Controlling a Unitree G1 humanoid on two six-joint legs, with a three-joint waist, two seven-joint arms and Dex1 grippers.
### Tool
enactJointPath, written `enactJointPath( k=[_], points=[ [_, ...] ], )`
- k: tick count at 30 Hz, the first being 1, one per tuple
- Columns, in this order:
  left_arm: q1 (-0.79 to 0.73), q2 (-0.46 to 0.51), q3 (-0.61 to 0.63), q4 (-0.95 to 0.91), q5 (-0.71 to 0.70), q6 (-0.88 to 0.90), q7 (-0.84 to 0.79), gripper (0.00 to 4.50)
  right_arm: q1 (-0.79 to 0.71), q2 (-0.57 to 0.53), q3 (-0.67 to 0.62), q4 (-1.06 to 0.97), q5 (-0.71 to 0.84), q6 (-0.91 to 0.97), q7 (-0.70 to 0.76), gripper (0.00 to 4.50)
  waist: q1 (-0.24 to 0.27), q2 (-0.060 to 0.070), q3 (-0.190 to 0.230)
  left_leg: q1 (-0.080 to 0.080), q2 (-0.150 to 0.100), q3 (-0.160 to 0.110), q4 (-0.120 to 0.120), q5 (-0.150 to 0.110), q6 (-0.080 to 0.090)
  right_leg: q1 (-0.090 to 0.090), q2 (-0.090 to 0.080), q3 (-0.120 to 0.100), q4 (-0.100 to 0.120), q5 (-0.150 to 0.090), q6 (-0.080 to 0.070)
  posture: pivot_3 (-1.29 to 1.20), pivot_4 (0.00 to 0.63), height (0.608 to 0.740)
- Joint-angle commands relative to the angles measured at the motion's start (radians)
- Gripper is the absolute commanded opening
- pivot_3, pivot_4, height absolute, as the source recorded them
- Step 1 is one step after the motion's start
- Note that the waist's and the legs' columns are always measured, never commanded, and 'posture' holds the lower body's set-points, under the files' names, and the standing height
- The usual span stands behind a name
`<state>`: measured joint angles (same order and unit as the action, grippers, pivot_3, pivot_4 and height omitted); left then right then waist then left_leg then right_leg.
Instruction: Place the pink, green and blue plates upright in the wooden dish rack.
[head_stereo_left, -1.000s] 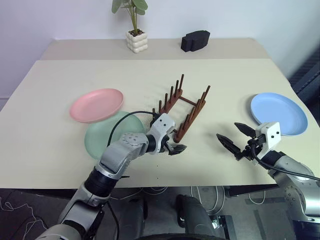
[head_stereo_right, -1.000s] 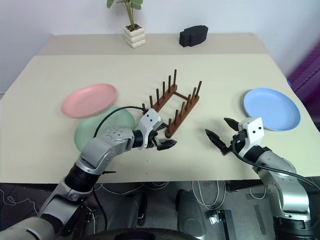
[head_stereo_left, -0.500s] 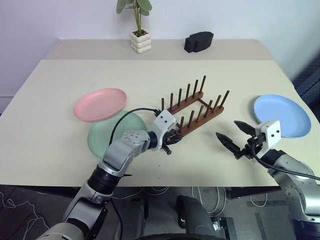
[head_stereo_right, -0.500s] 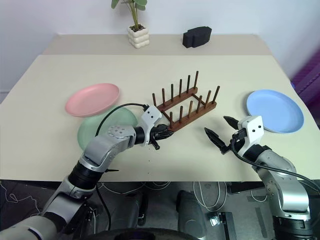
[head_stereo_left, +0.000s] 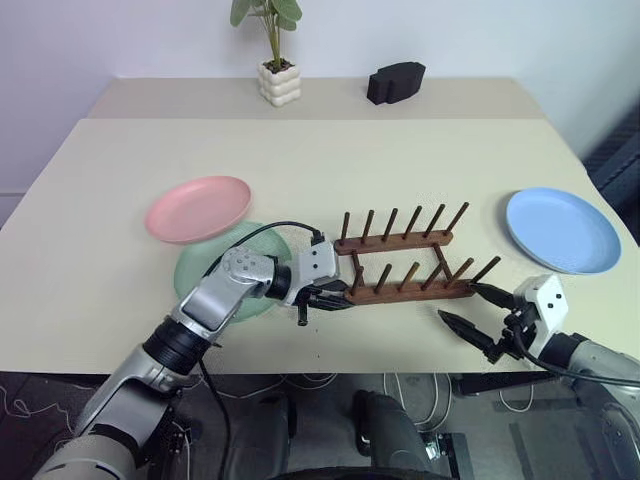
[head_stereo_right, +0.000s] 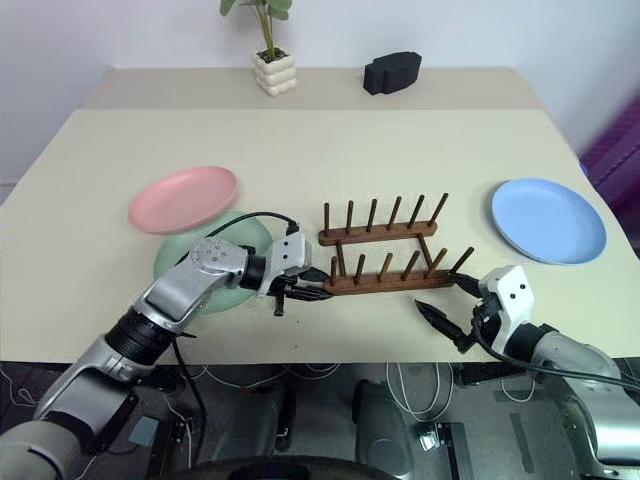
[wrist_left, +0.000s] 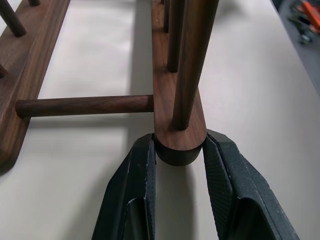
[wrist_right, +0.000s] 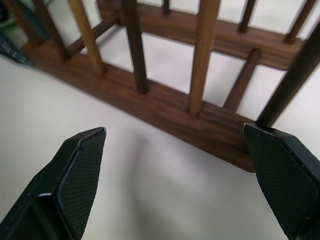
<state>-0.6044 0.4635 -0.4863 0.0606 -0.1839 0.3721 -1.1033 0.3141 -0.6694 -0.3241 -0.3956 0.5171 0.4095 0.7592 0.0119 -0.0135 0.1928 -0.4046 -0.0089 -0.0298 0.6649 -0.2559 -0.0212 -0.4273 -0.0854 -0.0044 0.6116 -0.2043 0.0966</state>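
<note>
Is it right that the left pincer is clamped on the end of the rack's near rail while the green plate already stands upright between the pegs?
Not quite. The left pincer does clamp the end of the wooden dish rack near rail, but the green plate lies flat on the table, partly under the pink plate, as the left eye view shows.

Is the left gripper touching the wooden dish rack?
Touching. In the left wrist view, the left gripper has both fingers pressed against the rounded end of the wooden dish rack rail.
</note>
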Motion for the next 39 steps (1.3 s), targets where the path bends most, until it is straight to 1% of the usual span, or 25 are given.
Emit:
enactJointPath(
  k=[1, 8, 10, 11, 15, 16, 19, 21, 24, 26, 29, 31, 37, 39],
  points=[
    [-0.047, -0.022, -0.013, 0.058, 0.031, -0.091, -0.058, 0.82, 0.026, -0.003, -0.042, -0.049, -0.002, -0.005, -0.012, 4.5, 0.001, 0.0, 0.0, 0.0, 0.0, 0.0, 0.0, 0.0, 0.0, 0.0, 0.0, 0.0, 0.0, 0.0, 0.0, 0.0, 0.15, 0.74],
    [-0.075, -0.053, 0.003, 0.139, 0.058, -0.138, -0.082, 0.82, 0.07, -0.005, -0.083, -0.08, 0.003, -0.006, -0.027, 4.5, 0.002, 0.0, 0.0, -0.001, 0.0, 0.0, 0.0, 0.0, 0.0, 0.0, 0.0, 0.0, 0.0, 0.0, 0.0, 0.0, 0.15, 0.74],
    [-0.07, -0.058, 0.013, 0.138, 0.05, -0.124, -0.088, 1.86, 0.081, -0.007, -0.099, -0.089, 0.009, -0.004, -0.024, 4.5, 0.001, 0.0, 0.0, -0.001, 0.0, 0.0, 0.0, 0.0, 0.0, 0.0, 0.0, 0.0, 0.0, 0.0, 0.0, 0.0, 0.15, 0.74],
    [-0.068, -0.059, 0.017, 0.135, 0.048, -0.118, -0.09, 2.18, 0.084, -0.008, -0.104, -0.092, 0.011, -0.003, -0.022, 4.5, 0.001, 0.0, 0.0, -0.001, 0.0, 0.0, 0.0, 0.0, 0.0, 0.0, 0.0, 0.0, 0.0, 0.0, 0.0, 0.0, 0.15, 0.74],
    [-0.051, -0.054, 0.047, 0.099, 0.039, -0.087, -0.072, 4.17, 0.095, -0.017, -0.124, -0.104, 0.032, 0.006, 0.0, 4.5, 0.0, 0.0, 0.0, -0.001, 0.001, 0.0, 0.0, 0.0, 0.0, 0.0, 0.001, 0.0, 0.0, 0.0, 0.0, 0.0, 0.15, 0.74],
    [-0.045, -0.049, 0.056, 0.081, 0.032, -0.069, -0.069, 4.48, 0.099, -0.02, -0.128, -0.109, 0.041, 0.008, 0.009, 4.5, 0.0, 0.0, 0.0, -0.001, 0.001, 0.0, 0.0, 0.0, 0.0, 0.0, 0.001, 0.0, 0.0, 0.0, 0.0, 0.0, 0.15, 0.74],
    [-0.025, -0.035, 0.086, 0.028, 0.015, -0.011, -0.053, 4.48, 0.108, -0.024, -0.14, -0.118, 0.06, 0.018, 0.024, 4.5, 0.0, 0.0, 0.0, -0.001, 0.001, 0.0, 0.0, 0.0, 0.0, 0.0, 0.0, 0.0, 0.0, 0.0, 0.0, 0.0, 0.15, 0.74],
    [-0.007, -0.022, 0.109, -0.022, 0.0, 0.037, -0.041, 4.5, 0.127, -0.033, -0.144, -0.121, 0.061, 0.022, 0.044, 3.95, 0.001, 0.0, 0.0, -0.001, 0.001, 0.0, 0.0, 0.0, 0.0, 0.0, 0.0, 0.0, 0.0, 0.0, 0.0, 0.0, 0.15, 0.74],
    [0.034, 0.011, 0.149, -0.109, -0.034, 0.105, -0.03, 3.72, 0.153, -0.043, -0.141, -0.119, 0.054, 0.023, 0.069, 2.71, 0.001, 0.0, 0.0, -0.001, 0.001, 0.0, 0.0, 0.0, 0.0, 0.0, 0.0, 0.0, 0.0, 0.0, 0.0, 0.0, 0.15, 0.74],
    [0.062, 0.037, 0.16, -0.161, -0.053, 0.141, -0.035, 2.65, 0.15, -0.047, -0.132, -0.117, 0.045, 0.028, 0.062, 1.58, 0.0, 0.0, 0.0, -0.001, 0.002, -0.001, 0.0, 0.0, 0.0, 0.0, 0.0, 0.0, 0.0, 0.0, 0.0, 0.0, 0.15, 0.74],
    [0.093, 0.066, 0.16, -0.222, -0.09, 0.198, -0.051, 1.07, 0.145, -0.055, -0.112, -0.116, 0.023, 0.038, 0.053, 0.02, 0.0, 0.0, 0.0, 0.0, 0.003, 0.0, 0.0, 0.0, 0.0, 0.0, 0.0, 0.0, 0.0, 0.0, 0.001, 0.0, 0.15, 0.74],
    [0.109, 0.077, 0.149, -0.258, -0.106, 0.218, -0.064, 0.03, 0.13, -0.058, -0.09, -0.129, 0.013, 0.056, 0.038, 0.0, 0.0, 0.0, 0.0, 0.0, 0.003, 0.0, 0.0, 0.0, 0.0, 0.0, 0.0, 0.0, 0.0, 0.0, 0.001, 0.0, 0.15, 0.74],
    [0.117, 0.06, 0.075, -0.28, -0.079, 0.226, -0.049, 0.03, 0.079, -0.073, -0.035, -0.134, -0.022, 0.109, -0.006, 0.0, 0.002, 0.0, 0.0, 0.0, 0.002, 0.0, 0.0, 0.0, 0.0, 0.0, 0.0, 0.0, 0.0, 0.0, 0.001, 0.0, 0.15, 0.74],
    [0.115, 0.036, 0.051, -0.27, -0.075, 0.234, -0.032, 0.03, 0.064, -0.076, -0.021, -0.13, -0.036, 0.117, -0.013, 0.0, 0.001, 0.0, 0.0, -0.001, 0.002, 0.0, 0.0, 0.0, 0.0, 0.0, 0.0, 0.0, 0.0, 0.0, 0.0, 0.0, 0.15, 0.74]
  ],
)
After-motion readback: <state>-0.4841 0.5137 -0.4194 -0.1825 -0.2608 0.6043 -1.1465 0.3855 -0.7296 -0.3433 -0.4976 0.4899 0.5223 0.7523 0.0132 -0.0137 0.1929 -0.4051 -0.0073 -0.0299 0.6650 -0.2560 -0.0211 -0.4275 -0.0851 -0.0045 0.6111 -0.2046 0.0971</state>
